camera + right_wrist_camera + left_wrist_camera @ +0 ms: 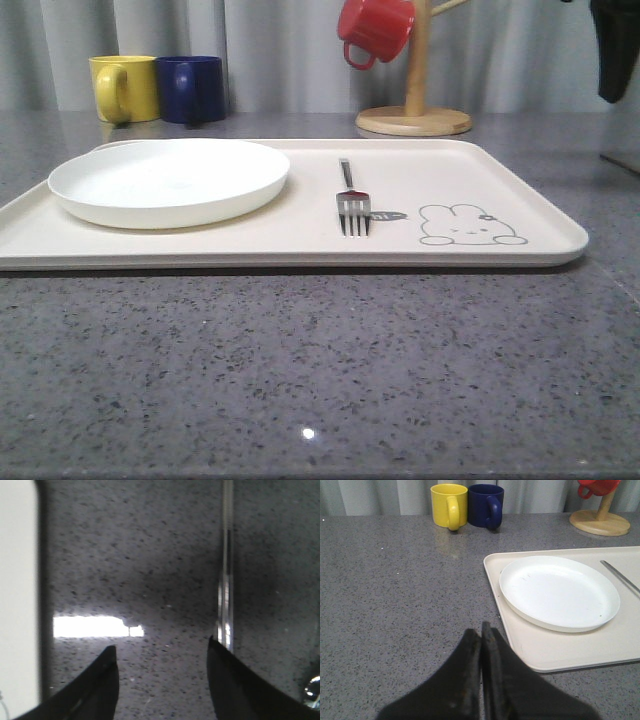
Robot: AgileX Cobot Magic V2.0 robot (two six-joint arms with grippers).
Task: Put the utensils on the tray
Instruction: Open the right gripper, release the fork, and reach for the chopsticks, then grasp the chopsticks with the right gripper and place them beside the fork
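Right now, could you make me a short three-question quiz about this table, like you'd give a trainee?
1. True or false: the fork lies on the tray.
2. Which mug hangs on the wooden stand? A) yellow mug B) blue mug C) red mug
3. Fill in: the left gripper hovers over the grey table with its jaws ____, while the right gripper is open beside a slim shiny metal piece.

Key: 1 true. 2 C. 3 shut.
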